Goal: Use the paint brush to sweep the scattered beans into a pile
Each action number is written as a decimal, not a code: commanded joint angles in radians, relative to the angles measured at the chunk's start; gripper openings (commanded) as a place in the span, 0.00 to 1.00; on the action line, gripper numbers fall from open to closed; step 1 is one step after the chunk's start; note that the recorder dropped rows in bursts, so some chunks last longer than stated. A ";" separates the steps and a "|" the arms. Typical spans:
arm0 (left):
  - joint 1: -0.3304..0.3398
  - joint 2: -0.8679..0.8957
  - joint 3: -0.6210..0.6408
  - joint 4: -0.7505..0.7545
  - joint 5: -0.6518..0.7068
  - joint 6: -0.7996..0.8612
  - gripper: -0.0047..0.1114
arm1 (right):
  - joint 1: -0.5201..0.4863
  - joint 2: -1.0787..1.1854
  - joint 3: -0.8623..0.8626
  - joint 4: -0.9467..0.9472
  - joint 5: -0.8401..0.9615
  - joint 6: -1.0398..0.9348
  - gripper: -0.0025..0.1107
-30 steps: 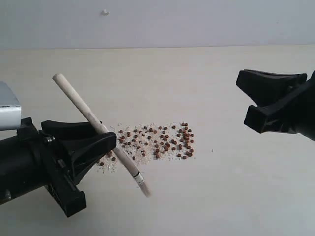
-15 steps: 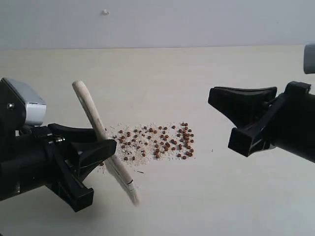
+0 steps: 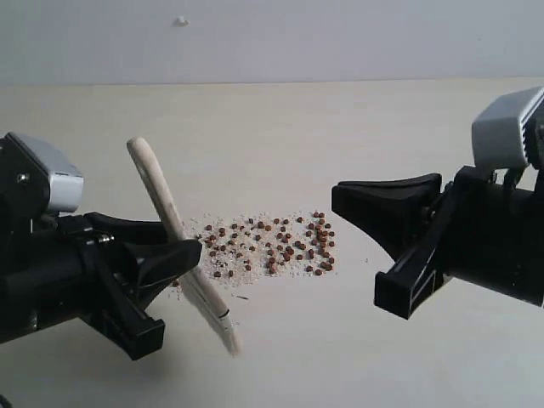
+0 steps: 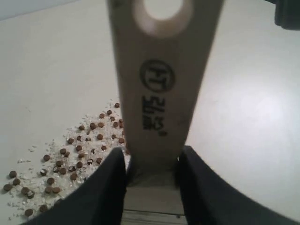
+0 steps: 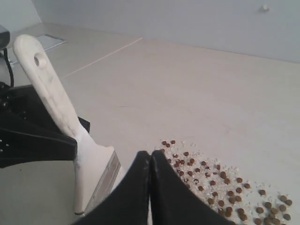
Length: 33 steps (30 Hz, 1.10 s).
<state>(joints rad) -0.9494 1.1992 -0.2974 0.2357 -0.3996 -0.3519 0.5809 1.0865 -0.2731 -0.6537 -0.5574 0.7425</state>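
The left gripper [image 3: 183, 245], at the lower left of the exterior frame, pinches the paint brush [image 3: 158, 194] by its handle just above the metal band. The handle end slants up and the bristles point down beside the left edge of the beans [image 3: 272, 246]. The bristle tip is blurred and may be touching the table [image 3: 340, 127]. The beans lie mid-frame among pale crumbs. At the right, the right gripper [image 5: 150, 161] hangs with its fingers pressed together, holding nothing.
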 commanded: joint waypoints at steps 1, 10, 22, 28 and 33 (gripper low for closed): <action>0.002 -0.001 -0.059 0.000 0.059 -0.011 0.04 | 0.001 0.009 -0.005 0.000 -0.022 -0.003 0.02; 0.002 0.000 -0.090 0.034 0.140 -0.051 0.04 | 0.001 0.016 -0.062 -0.124 -0.078 0.078 0.22; 0.002 0.000 -0.090 0.036 0.144 -0.053 0.04 | 0.001 0.214 -0.133 -0.243 -0.289 0.170 0.41; 0.002 0.000 -0.090 0.036 0.151 -0.087 0.04 | 0.001 0.272 -0.146 -0.236 -0.335 0.168 0.41; 0.002 0.000 -0.090 0.038 0.185 -0.090 0.04 | 0.001 0.305 -0.156 -0.185 -0.337 0.041 0.41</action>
<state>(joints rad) -0.9494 1.1992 -0.3803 0.2727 -0.2212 -0.4296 0.5809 1.3742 -0.4194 -0.8830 -0.8805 0.8665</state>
